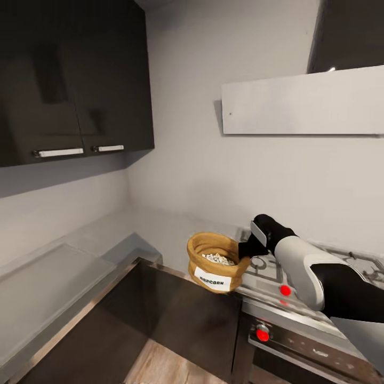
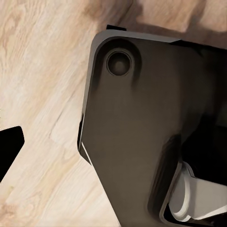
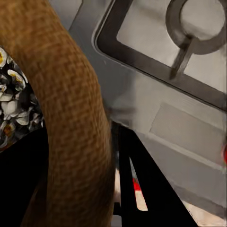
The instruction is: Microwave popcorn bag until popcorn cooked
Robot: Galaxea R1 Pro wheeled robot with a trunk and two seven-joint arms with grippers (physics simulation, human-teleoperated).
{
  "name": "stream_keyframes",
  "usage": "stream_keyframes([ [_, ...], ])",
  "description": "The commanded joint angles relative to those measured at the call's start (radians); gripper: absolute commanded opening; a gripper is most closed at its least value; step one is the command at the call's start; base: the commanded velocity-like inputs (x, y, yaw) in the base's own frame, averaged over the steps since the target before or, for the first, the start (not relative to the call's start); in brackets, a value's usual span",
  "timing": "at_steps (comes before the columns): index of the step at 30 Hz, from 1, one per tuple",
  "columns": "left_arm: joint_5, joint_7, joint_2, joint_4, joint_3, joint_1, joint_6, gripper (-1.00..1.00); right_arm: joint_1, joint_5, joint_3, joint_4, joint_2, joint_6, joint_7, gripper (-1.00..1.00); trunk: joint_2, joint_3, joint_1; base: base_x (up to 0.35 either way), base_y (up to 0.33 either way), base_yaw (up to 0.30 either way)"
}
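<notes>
Head view: the right tool [image 1: 249, 246] grasps the popcorn bag [image 1: 215, 262] by its rim, apparently lifted off the tabletop [image 1: 48, 282] beside the stove [image 1: 298, 277]; microwaving remains.

Right wrist view: the rolled rim sits clenched against its finger [image 3: 130, 189], popcorn [image 3: 12, 109] inside.

Left wrist view: floor [image 3: 38, 94]; left tool state untellable.

Head view high over countertop [image 1: 58, 282], right wrist close on popcorn bag [image 3: 71, 109], left wrist seemingly floorward

The right arm [image 1: 320, 277] reaches forward and inward, its claw [image 1: 249, 248] clamped on the popcorn bag [image 1: 213, 261] rim
</notes>
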Motion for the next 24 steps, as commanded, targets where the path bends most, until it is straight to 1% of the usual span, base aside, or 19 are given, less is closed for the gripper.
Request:
stream_keyframes([
  [1, 0.000, 0.000, 0.000, 0.000, 0.004, 0.000, -0.001, 1.00, -0.001, 0.000, 0.003, -0.001, 0.000, 0.004, 0.003, -1.00, -0.002, -0.002, 0.000, -0.294, 0.000, -0.288],
  [4, 0.000, 0.000, 0.000, 0.000, 0.004, 0.000, -0.001, 1.00, -0.001, 0.000, 0.002, -0.001, 0.000, 0.004, 0.003, -1.00, -0.002, -0.002, 0.000, -0.118, 0.000, -0.291],
  [24, 0.000, -0.001, 0.000, 0.000, 0.004, 0.000, -0.001, 1.00, -0.001, 0.000, 0.003, -0.001, 0.000, 0.003, 0.003, -1.00, -0.002, -0.002, 0.000, -0.002, 0.000, -0.294],
])
